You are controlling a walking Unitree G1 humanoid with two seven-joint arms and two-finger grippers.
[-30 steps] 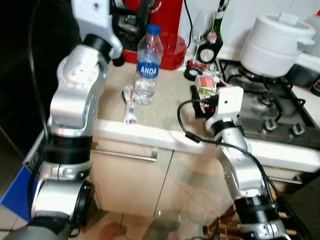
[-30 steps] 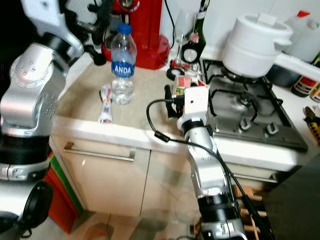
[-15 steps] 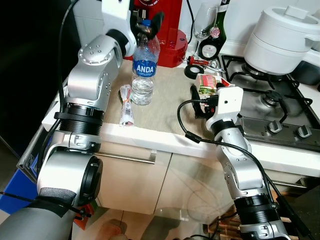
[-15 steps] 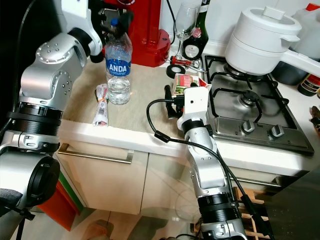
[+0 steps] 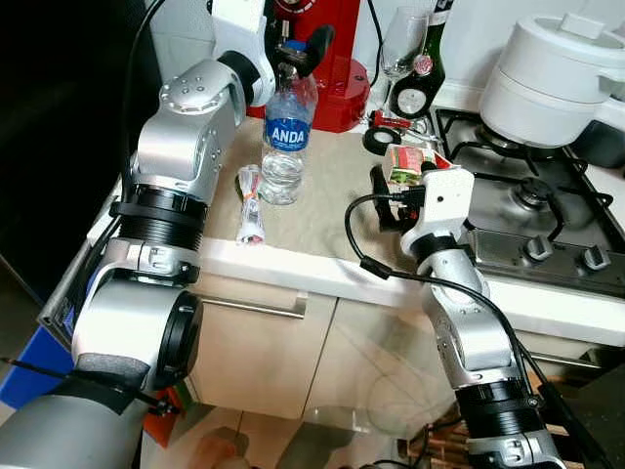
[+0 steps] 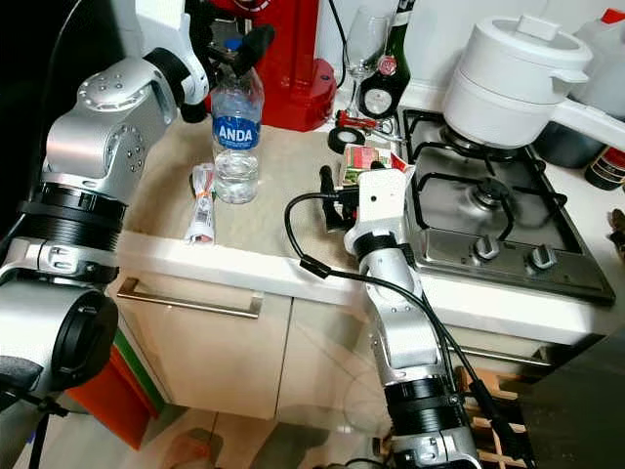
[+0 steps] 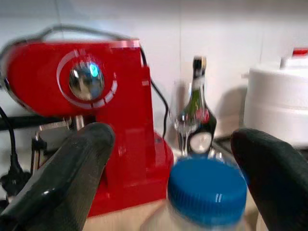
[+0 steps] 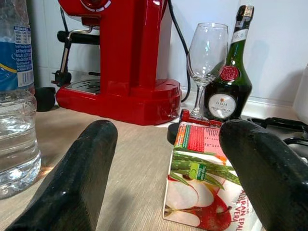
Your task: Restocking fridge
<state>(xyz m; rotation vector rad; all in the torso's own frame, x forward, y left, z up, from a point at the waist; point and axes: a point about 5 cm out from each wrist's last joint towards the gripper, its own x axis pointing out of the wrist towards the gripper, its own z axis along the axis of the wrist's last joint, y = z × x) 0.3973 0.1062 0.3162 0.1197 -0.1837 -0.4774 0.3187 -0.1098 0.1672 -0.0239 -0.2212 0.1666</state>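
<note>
Table [image 5: 322, 210]: beige, matt, wood-grain top with a pale front edge, above cream cabinet doors with a metal bar handle. Behind the bottle [image 5: 286, 137] stands a glossy red coffee machine [image 5: 337, 59], very close to its rear. Further right along the wall are a clear wine glass [image 5: 398, 54] and a dark green glass liquor bottle [image 5: 418, 73]. A black tape roll [image 5: 377, 140] lies in front of them. A gas hob [image 5: 532, 210] with black grates carries a large white pot [image 5: 552, 73].

Bottle: clear ribbed plastic, blue cap, blue "ANDA" label, upright, long axis vertical, near the table's left part. A crumpled packet [image 5: 252, 205] lies flat just beside its base, long axis running front to back.

Left hand [image 5: 298, 49] hangs at the bottle's cap, fingers spread, one on each side of the cap and not touching it; the coffee machine crowds the space just behind. In the left wrist view the blue cap sits between the two rounded black fingers [image 7: 72, 173].

Carton [image 6: 363, 164]: small printed juice box, red and green with apple artwork, upright, near the hob's edge. Right hand [image 8: 168, 187] is low over the table, fingers spread, the carton between them and clear of both.
</note>
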